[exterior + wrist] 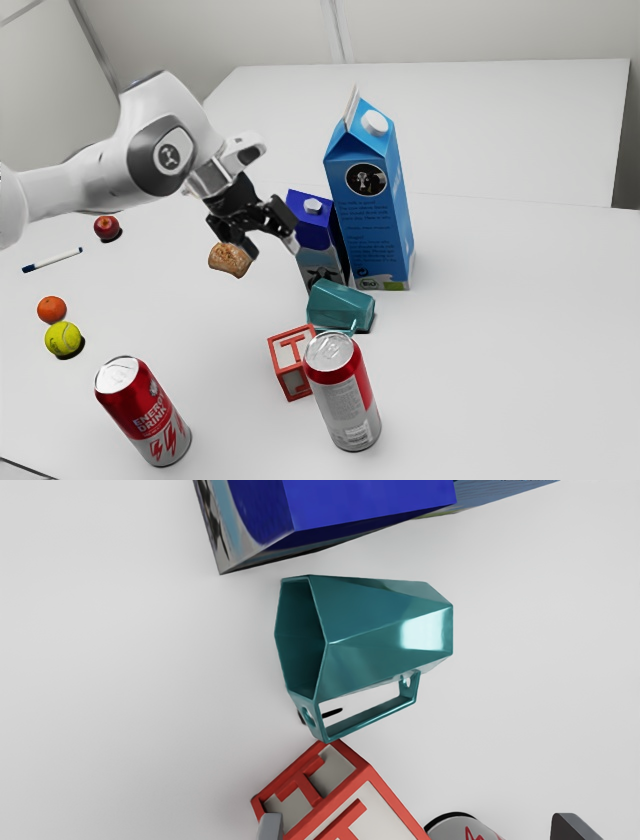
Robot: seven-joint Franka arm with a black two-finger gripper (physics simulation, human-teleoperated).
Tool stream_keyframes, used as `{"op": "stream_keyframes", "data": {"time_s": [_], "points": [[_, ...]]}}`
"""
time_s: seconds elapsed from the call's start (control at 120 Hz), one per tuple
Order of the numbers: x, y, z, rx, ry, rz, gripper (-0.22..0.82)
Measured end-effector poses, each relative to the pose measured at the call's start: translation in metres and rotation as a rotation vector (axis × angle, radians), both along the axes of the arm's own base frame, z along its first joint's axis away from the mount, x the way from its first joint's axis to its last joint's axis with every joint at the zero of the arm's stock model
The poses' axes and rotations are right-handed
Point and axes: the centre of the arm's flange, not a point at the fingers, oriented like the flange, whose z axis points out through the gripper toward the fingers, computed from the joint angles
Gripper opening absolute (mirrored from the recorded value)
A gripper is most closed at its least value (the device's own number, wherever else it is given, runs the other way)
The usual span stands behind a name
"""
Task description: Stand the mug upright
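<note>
Hanging wide open above the scene, the gripper [421, 826] is holding nothing. The teal mug [380, 645] is lying on its side on the table [480, 350], near the tall blue carton [370, 235] and the smaller carton [312, 232]. It is looking stiff, fairly light and glossy, so its slanting facets are probably going to be slippery, perhaps brittle if knocked. I am favouring a grip across the body near the rim, avoiding the thin handle [372, 717], which is reaching toward the letter block [340, 791]. Both capped cartons are hiding their contents, as are the 2 cans, the red one's neighbour [345, 400] included; the mug is showing a bare inside.Hanging wide open above the scene, the gripper [421, 826] is holding nothing. The teal mug [380, 645] is lying on its side on the table [480, 350], near the tall blue carton [370, 235] and the smaller carton [312, 232]. It is looking stiff, fairly light and glossy, so its slanting facets are probably going to be slippery, perhaps brittle if knocked. I am favouring a grip across the body near the rim, avoiding the thin handle [372, 717], which is reaching toward the letter block [340, 791]. Both capped cartons are hiding their contents, as are the energy drink can [150, 415] and the silver-and-red can [345, 400]; the mug is showing a bare inside.
</note>
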Motion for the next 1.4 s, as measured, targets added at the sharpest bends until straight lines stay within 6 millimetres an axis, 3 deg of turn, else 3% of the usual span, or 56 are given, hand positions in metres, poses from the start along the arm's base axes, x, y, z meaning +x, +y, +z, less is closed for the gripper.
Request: {"op": "stream_keyframes", "data": {"time_s": [0.467, 0.708, 1.4], "points": [[0.0, 0.011, -0.067, -0.198, -0.048, 0.093, 0.58], [0.007, 0.014, -0.086, -0.253, -0.111, 0.088, 0.58], [0.005, 0.019, -0.155, -0.411, -0.189, 0.115, 0.58]]}}
